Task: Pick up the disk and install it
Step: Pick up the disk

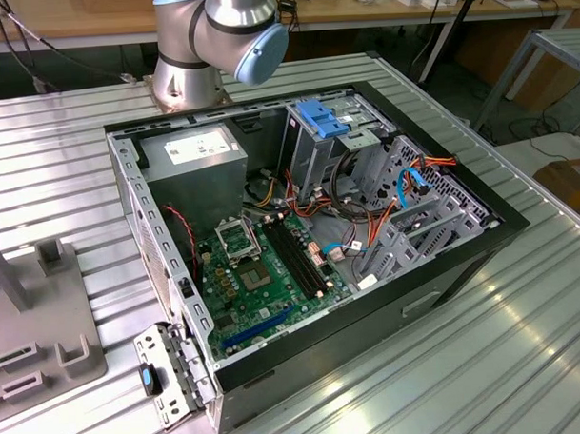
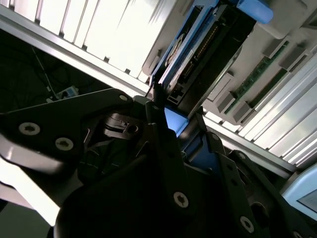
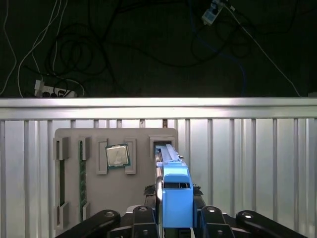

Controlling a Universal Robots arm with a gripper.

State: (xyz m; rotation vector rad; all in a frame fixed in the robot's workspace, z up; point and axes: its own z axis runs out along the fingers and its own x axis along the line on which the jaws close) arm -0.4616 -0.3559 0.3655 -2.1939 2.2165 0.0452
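Fingers (image 3: 151, 225) of the gripper (image 3: 174, 198) were shut on the disk (image 3: 176, 178), one on each flat side, in the first wrist view. The disk stood on its thin edge, with its blue rail (image 3: 177, 208) facing the camera. Its far end reached the end slot (image 3: 162, 143) of a grey holder (image 3: 69, 136). It was not clear if the disk sat in that slot or hung just over it.

The holder lay flat on the table (image 3: 247, 163), near the table's edge. A square chip (image 3: 118, 156) sat in the holder just beside the disk's slot. Two long memory sticks (image 3: 82, 173) lay in slots at the holder's other side. Past the table's edge were a dark floor and loose cables (image 3: 74, 49).

In the second wrist view the disk was seen from very close, held between the dark gripper parts.

In the exterior view a big open computer case (image 1: 463, 259) sat in the middle of the table. Inside it were a green board (image 1: 263, 275), a grey power box (image 1: 198, 163) and a metal cage (image 1: 312, 154) with a blue latch (image 1: 320, 116) on top. The arm's base (image 1: 208, 39) stood just beside the case, on the side where the power box was. The grey holder was at the table's edge on the exterior view's left, well apart from the cage
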